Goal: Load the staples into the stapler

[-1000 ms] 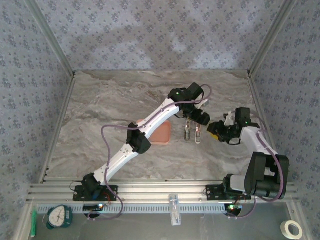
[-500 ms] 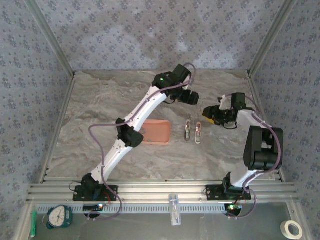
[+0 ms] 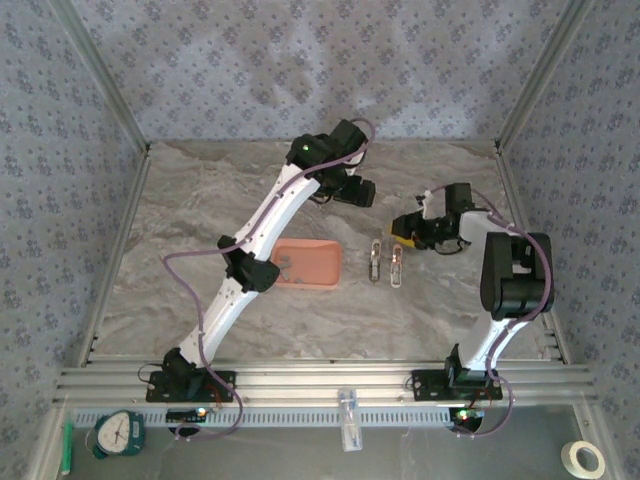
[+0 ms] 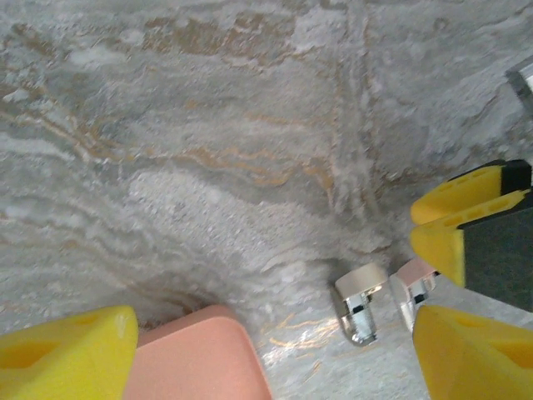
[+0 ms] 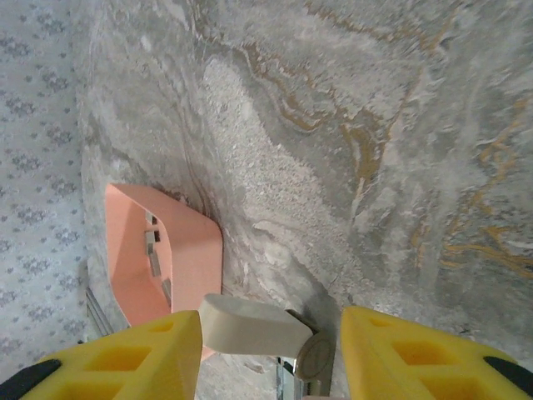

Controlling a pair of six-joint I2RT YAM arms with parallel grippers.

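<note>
Stapler, pale pink and white: lying opened out on the bench, just right of the pink tray, which holds the grey staples. Left hand: spread wide, empty, above the bench beyond the tray. Right hand: partly open, empty, over the stapler's far end.

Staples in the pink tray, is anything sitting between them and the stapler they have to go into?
Yes, another stapler, a cream one. The staples lie in the salmon-pink tray. The stapler lies on the bare marble tabletop beside it, and the tray's own wall and the cream stapler stand between them.
</note>
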